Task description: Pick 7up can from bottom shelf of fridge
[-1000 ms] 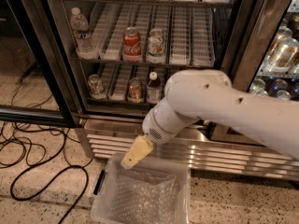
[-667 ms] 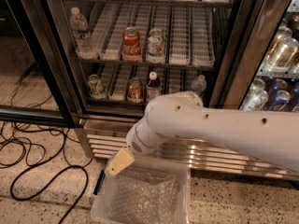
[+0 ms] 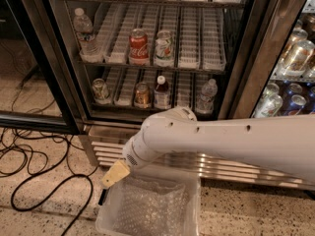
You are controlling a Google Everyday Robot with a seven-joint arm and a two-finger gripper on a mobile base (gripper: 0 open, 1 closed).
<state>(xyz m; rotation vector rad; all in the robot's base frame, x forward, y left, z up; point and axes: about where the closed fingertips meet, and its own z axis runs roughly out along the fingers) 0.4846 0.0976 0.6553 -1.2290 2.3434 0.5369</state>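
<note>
The fridge [image 3: 69, 73] stands open in the camera view. The 7up can [image 3: 100, 90], dull green and silvery, stands upright at the left end of the bottom shelf [image 3: 183, 87]. My gripper [image 3: 115, 173] hangs at the end of the white arm, low in front of the fridge's ribbed steel base, below and slightly right of the can and well apart from it. It holds nothing that I can see.
On the bottom shelf stand an orange-brown can [image 3: 142, 95], a white-capped bottle [image 3: 161, 91] and a water bottle [image 3: 206, 96]. A clear plastic bin [image 3: 193, 200] lined with bubble wrap sits on the floor under the gripper. Black cables [image 3: 44, 181] lie at left. The open door's frame [image 3: 34, 119] is at far left.
The arm has swung left and down across the fridge's base. The gripper now sits further left, over the bin's left corner.
</note>
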